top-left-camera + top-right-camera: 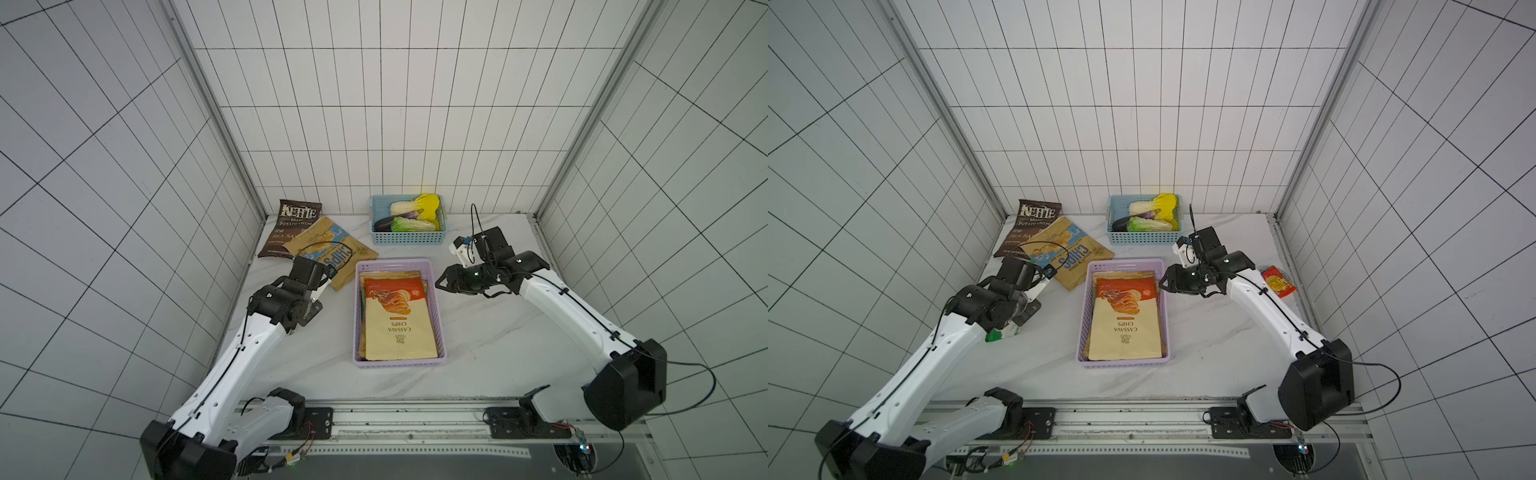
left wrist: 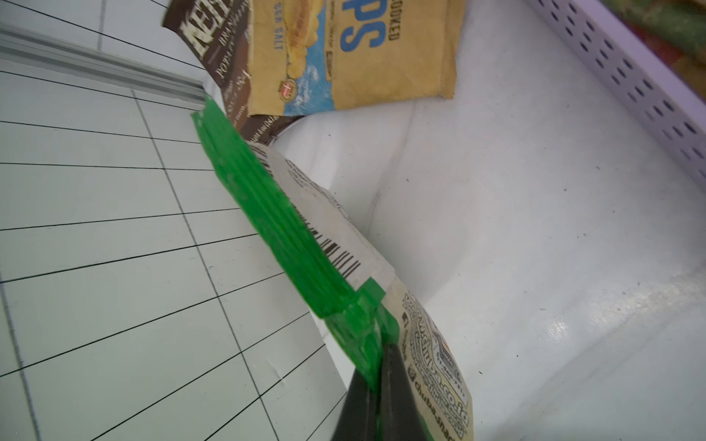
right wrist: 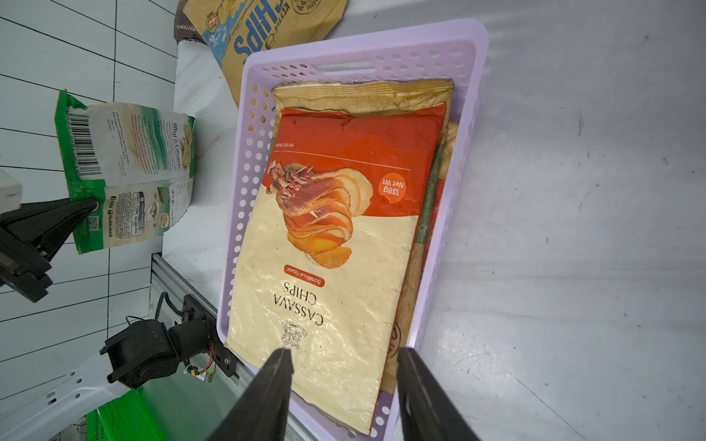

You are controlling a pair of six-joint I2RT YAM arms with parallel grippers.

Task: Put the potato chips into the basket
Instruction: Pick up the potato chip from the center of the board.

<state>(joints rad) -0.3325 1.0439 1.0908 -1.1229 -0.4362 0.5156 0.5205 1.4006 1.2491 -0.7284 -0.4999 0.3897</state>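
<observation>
Two chip bags, a brown one [image 1: 291, 228] with a tan one [image 1: 332, 253] overlapping it, are lying on the table [image 1: 478, 332] outside the purple basket [image 1: 357, 316]. The left gripper [image 2: 382, 362] is clamping the green-and-white bag [image 2: 305, 236], holding it up left of the basket. The right gripper [image 3: 347, 362] is hovering beside the basket's right wall, jaws apart and empty. A cassava bag [image 1: 399, 324] is sitting inside on top.

Both top views stare steeply down from high at the front, while the wrist views sit in close, and all four catch the basket [image 1: 399, 363].
</observation>
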